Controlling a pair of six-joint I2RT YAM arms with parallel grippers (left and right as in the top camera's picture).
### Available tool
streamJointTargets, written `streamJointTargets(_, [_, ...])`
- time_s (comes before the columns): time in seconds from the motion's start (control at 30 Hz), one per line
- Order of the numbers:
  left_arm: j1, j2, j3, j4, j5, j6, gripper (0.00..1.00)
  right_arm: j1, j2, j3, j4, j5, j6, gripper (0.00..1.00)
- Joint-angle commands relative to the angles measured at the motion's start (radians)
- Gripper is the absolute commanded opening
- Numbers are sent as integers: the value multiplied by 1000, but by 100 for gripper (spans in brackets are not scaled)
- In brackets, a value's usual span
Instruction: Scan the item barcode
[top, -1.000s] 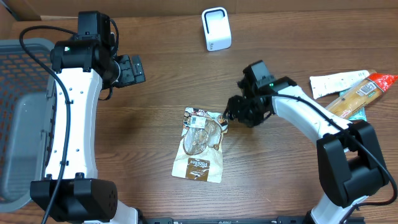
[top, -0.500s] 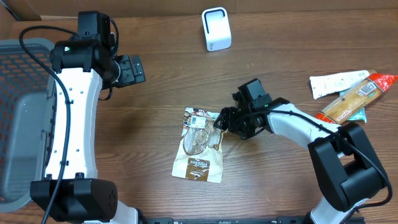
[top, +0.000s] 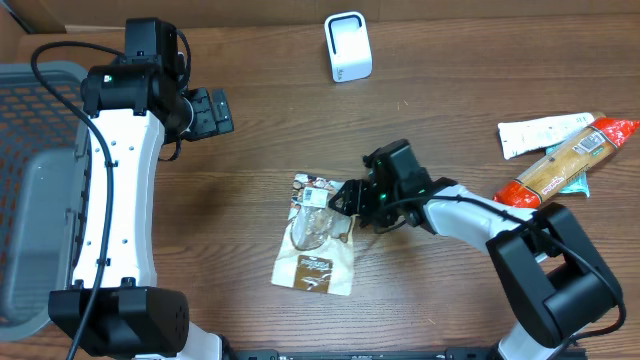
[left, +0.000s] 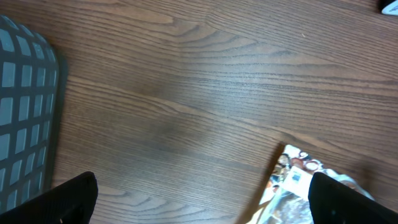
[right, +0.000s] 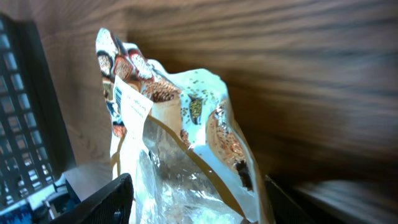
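Snack bag (top: 315, 238) flat mid-counter (top: 220, 250), long axis running far-to-near, label end toward scanner (top: 348, 47). Right tool (top: 348, 197) at bag's far right corner, reaching in from the right, jaws partly apart with film between them; clamped or merely astride, hard to tell. Left tool (top: 212, 110) wide open, empty, well apart from bag; right arm clearly nearer.

My left arm (top: 112, 190) and right arm (top: 478, 213) wear smooth white shells between bulky black joint housings. A thin black cable (top: 36, 58) loops out at the far end of my left arm and runs along it. My left gripper (top: 220, 112) and right gripper (top: 345, 198) are black and blocky.
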Motion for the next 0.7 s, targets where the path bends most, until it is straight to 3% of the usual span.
streamJointTargets(0.0, [-3,7,2,2,8,-13,100,41,77,-45,19,68,17,67])
streamJointTargets(0.1, [-3,7,2,2,7,-13,100,42,110,-45,47,54,54,60])
streamJointTargets(0.3, [-3,7,2,2,8,-13,100,41,117,-45,83,42,55,23])
streamJointTargets(0.67, [-3,7,2,2,8,-13,100,40,117,-41,101,1,32,20])
